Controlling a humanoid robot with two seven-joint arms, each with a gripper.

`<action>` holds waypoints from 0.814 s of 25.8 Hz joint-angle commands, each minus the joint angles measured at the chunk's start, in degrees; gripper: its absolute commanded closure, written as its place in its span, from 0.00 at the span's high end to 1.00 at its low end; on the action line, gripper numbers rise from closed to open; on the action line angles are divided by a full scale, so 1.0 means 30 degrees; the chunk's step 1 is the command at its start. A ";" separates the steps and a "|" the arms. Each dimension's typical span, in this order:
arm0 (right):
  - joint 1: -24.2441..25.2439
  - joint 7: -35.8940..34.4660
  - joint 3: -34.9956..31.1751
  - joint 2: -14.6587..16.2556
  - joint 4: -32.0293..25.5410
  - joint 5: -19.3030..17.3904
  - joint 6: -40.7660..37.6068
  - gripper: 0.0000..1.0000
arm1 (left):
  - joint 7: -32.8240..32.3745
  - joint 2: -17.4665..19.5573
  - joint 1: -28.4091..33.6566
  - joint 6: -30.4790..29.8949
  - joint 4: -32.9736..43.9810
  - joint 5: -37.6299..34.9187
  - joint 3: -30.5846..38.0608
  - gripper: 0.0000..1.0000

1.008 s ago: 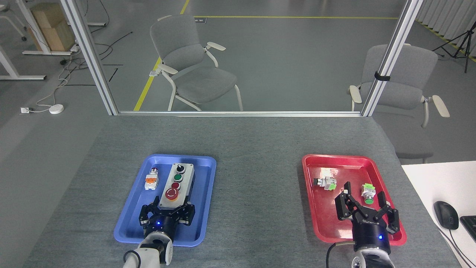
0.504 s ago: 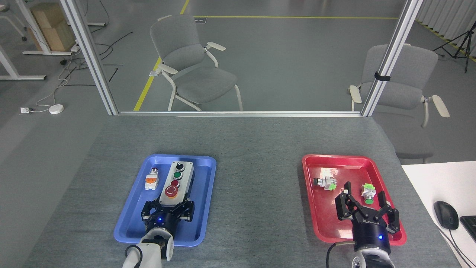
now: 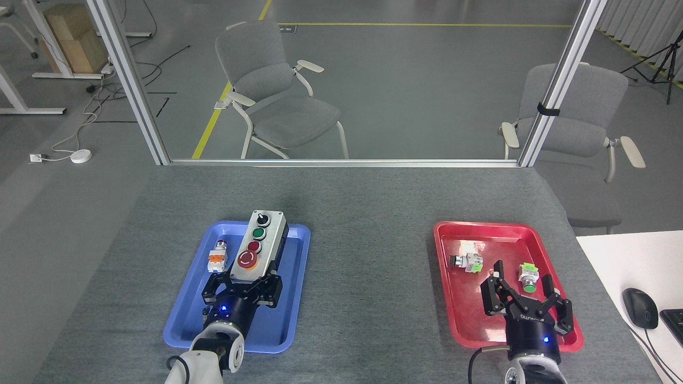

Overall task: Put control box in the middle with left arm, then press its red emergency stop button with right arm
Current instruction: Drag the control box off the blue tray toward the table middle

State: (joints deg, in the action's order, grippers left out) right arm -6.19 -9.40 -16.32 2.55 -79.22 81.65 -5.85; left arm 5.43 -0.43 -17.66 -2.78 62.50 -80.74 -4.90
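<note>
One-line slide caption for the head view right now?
Left gripper lifts the long light-grey control box above the blue plastic tray; right gripper waits open.

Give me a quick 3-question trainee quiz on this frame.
1. True or false: the left gripper is shut on the control box.
2. Which tray does the box hang over? A) blue B) red
3. The right gripper is ____ (open/shut).

Key: 1 true, it grips the near end. 2 A, the blue tray; the red tray holds only loose buttons. 3 open, over the red tray, holding nothing.
</note>
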 commanded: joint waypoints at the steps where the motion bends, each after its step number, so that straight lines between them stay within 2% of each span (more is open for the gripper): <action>1: -0.0018 0.0057 -0.0010 0.0000 0.0009 0.0000 0.0076 1.00 | -0.0051 0.0115 0.2106 -0.0420 0.4068 0.0722 -0.0009 0.00; 4: -0.0018 0.0057 -0.0010 0.0000 0.0009 0.0000 0.0076 1.00 | -0.0080 -0.0295 0.2927 -0.0332 0.5270 0.0693 -0.0828 0.00; 10: -0.0018 0.0057 -0.0010 0.0000 0.0009 0.0000 0.0047 1.00 | -0.0109 -0.1643 0.2634 0.1543 0.4890 0.0371 -0.4140 0.00; 12: -0.0018 0.0057 -0.0010 0.0000 -0.0020 0.0000 0.0047 1.00 | -0.0402 -0.2053 0.2048 0.1983 0.3952 0.0371 -0.4872 0.00; 17: -0.0018 0.0086 -0.0010 0.0000 -0.0020 0.0000 0.0018 1.00 | -0.0432 -0.2464 -0.0705 0.3447 -0.1057 0.0576 -0.5868 0.00; 21: -0.0164 0.0086 0.0019 0.0000 -0.0020 0.0000 0.0018 1.00 | -0.0432 -0.2464 -0.1614 0.3535 -0.2229 0.0693 -0.5927 0.00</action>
State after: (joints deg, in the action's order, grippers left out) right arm -6.35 -9.14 -16.32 2.55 -79.28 81.65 -5.80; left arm 4.02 -7.74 -20.16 7.30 59.08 -78.94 -22.21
